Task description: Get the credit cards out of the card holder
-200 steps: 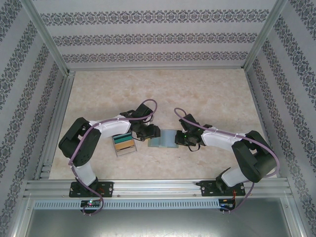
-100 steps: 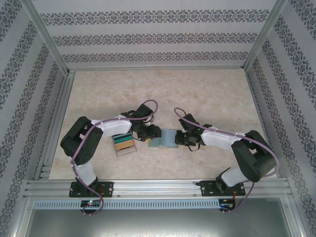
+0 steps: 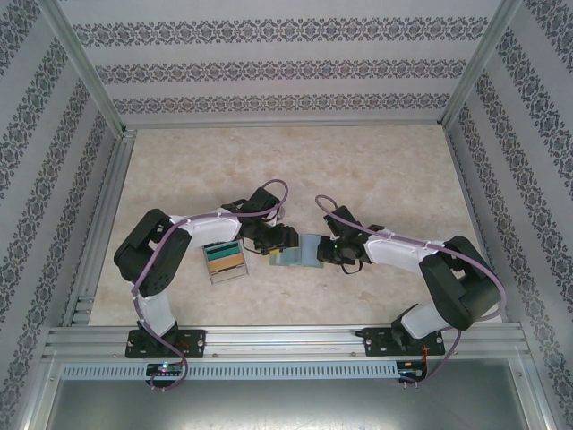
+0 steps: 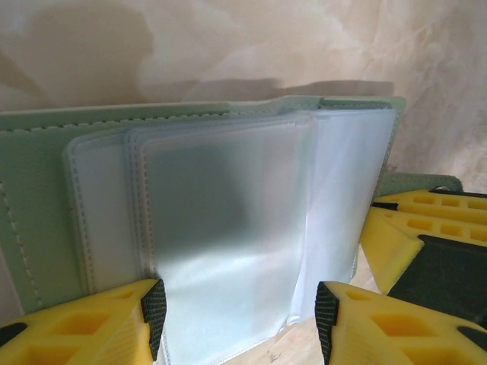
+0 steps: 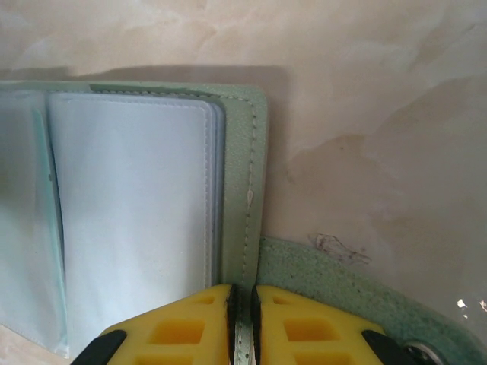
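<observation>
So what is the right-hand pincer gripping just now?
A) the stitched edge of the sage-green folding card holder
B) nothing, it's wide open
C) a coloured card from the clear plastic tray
A: the right wrist view shows the right pincer pinched shut on the stitched edge of the sage-green folding card holder.

Clear tray (image 3: 224, 262) of coloured cards on beige marbled table (image 3: 376, 170); patterned walls (image 3: 269, 72).
</observation>
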You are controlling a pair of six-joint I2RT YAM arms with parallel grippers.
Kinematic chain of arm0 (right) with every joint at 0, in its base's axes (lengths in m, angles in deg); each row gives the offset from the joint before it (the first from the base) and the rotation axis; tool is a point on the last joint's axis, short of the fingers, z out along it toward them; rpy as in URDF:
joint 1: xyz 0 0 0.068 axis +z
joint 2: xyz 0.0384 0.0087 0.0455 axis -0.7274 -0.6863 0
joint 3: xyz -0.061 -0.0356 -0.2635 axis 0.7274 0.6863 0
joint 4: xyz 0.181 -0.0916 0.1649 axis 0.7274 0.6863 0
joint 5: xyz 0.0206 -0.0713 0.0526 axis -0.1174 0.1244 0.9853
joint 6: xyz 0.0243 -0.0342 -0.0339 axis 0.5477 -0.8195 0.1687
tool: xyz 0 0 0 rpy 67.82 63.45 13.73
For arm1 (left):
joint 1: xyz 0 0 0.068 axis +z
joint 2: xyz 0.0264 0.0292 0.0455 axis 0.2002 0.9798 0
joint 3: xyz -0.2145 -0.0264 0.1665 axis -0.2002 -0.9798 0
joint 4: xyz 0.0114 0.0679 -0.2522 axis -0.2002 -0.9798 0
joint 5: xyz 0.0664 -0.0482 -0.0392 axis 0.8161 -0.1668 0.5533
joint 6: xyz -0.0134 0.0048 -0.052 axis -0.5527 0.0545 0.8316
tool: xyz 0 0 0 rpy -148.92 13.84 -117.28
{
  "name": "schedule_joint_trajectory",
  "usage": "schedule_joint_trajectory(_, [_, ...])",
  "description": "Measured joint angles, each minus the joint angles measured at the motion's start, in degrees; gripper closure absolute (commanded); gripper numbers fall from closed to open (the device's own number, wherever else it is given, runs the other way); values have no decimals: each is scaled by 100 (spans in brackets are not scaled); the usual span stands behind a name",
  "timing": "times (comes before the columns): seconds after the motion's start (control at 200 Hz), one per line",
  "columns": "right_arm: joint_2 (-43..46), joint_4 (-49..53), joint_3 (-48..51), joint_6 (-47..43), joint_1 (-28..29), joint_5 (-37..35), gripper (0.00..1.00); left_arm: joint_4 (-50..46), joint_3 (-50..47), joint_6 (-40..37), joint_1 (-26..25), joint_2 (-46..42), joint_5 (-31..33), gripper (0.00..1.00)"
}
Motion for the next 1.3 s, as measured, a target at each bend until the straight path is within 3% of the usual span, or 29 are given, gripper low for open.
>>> schedule_joint_trajectory(0.595, [-4,-7,0,0,0,0,83,-96,-90,-13,11,-433,634,44])
schedule_joint_trajectory(1.299, [-4,-9,0,4,0,0,83,-240,-96,-31,11,-238,647,46])
